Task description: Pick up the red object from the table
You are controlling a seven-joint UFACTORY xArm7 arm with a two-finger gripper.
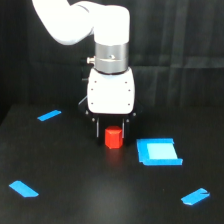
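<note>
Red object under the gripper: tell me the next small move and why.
Probably close the fingers. The gripper already sits low over the table, with the red object between its dark fingers, nearer the one at the picture's right. Whether they touch it yet cannot be told, so close gently before lifting.

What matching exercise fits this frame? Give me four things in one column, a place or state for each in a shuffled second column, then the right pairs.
Things:
1. red object
2. flat blue square piece
3. gripper
4. table

Places or states:
A. matte black, bearing blue tape strips
B. lying flat at the exterior view's right of the red block
C. white-bodied, hanging straight down with dark fingers on either side of the block
D. standing between the dark fingers, low at the table

Pairs: 1-D, 2-B, 3-C, 4-A
</note>
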